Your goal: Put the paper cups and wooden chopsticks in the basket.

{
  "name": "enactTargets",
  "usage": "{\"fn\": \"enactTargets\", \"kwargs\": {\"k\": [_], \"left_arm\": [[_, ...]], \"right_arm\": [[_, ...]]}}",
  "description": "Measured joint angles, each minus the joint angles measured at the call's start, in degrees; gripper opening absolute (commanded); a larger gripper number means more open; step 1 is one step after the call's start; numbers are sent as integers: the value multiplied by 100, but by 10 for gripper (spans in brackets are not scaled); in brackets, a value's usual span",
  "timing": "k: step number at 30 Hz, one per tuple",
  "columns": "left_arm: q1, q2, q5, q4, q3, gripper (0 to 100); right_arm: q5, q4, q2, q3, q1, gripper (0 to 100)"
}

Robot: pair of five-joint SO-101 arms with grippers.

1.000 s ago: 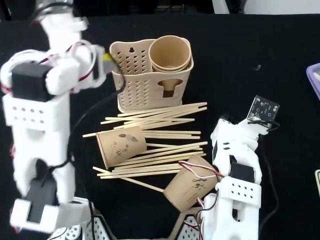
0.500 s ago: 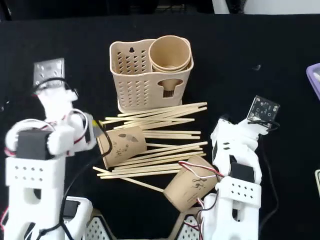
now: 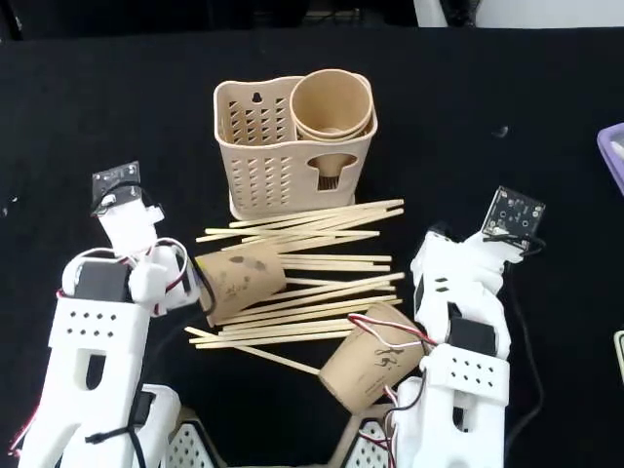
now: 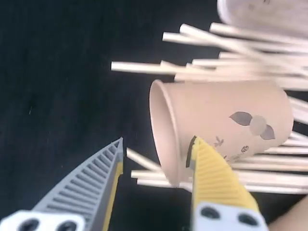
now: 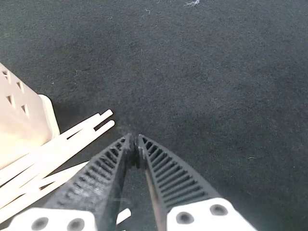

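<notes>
A beige basket (image 3: 278,161) stands at the back middle, with stacked paper cups (image 3: 331,102) upright in its right compartment. In front of it lies a spread of wooden chopsticks (image 3: 312,292). One paper cup (image 3: 239,278) lies on its side on the sticks, mouth toward my left arm (image 3: 97,322). My left gripper (image 4: 156,147) is open at that cup (image 4: 226,120), its yellow-padded finger (image 4: 211,178) against the rim. A second cup (image 3: 370,369) lies beside my right arm (image 3: 458,312). My right gripper (image 5: 134,142) is shut and holds nothing, hovering above the cloth near the chopstick ends (image 5: 72,139).
Black cloth (image 3: 487,88) covers the table, bare at the back and to the right of the basket. A purple object (image 3: 612,146) sits at the right edge. The basket's corner (image 5: 19,110) appears in the right wrist view.
My left arm has swung from beside the basket's left side back toward the front, bringing its open gripper down to the mouth of the lying cup. The right arm has stayed still.
</notes>
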Motion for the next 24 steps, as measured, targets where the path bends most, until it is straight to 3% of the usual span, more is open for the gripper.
{"fn": "enactTargets", "kwargs": {"k": [6, 15, 24], "left_arm": [[26, -105, 0, -589, 360, 228], [747, -114, 0, -598, 501, 227], [818, -123, 9, -633, 545, 224]], "right_arm": [[0, 0, 0, 0, 0, 12], [0, 0, 0, 0, 0, 12], [0, 0, 0, 0, 0, 12]]}}
